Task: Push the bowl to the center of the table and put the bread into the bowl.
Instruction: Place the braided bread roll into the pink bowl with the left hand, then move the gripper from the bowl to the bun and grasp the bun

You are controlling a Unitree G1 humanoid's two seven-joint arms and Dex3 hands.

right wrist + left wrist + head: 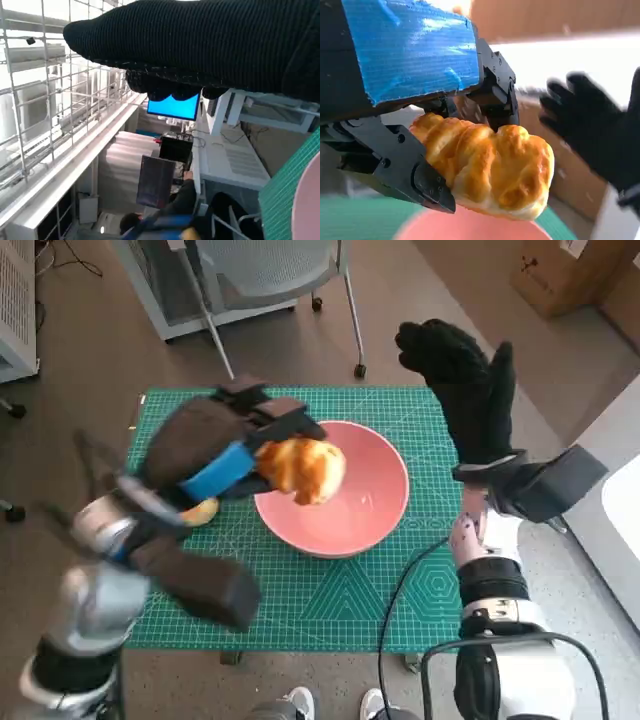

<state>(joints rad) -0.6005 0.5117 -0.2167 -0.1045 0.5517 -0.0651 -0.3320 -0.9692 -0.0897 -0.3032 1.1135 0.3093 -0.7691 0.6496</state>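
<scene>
Between the black fingers (427, 187) of the left hand (215, 455) a golden bread roll (302, 469) is being held, the fingers clamping it from both sides; in the left wrist view the bread (492, 170) is sitting just under the blue-taped back of that hand (405, 50), with the pink rim of the bowl (470, 227) showing below it. In the head view the roll is hanging above the left part of the pink bowl (375, 505), over its inner wall and not resting on the bottom. The bowl is sitting on the green cutting mat (330, 610) that is covering the table, roughly at the middle of the mat. Just beside the bowl's left edge, a second yellowish piece (200, 510) is peeking out from under the left forearm; what it is cannot be told.

The right hand (465, 380) in its knitted glove is hovering above the far right corner of the mat, its fingers spreading apart and holding nothing. A black cable (395, 605) is lying across the mat near the right forearm. Beyond the table a chair on castors (270, 270) is standing on the floor
</scene>
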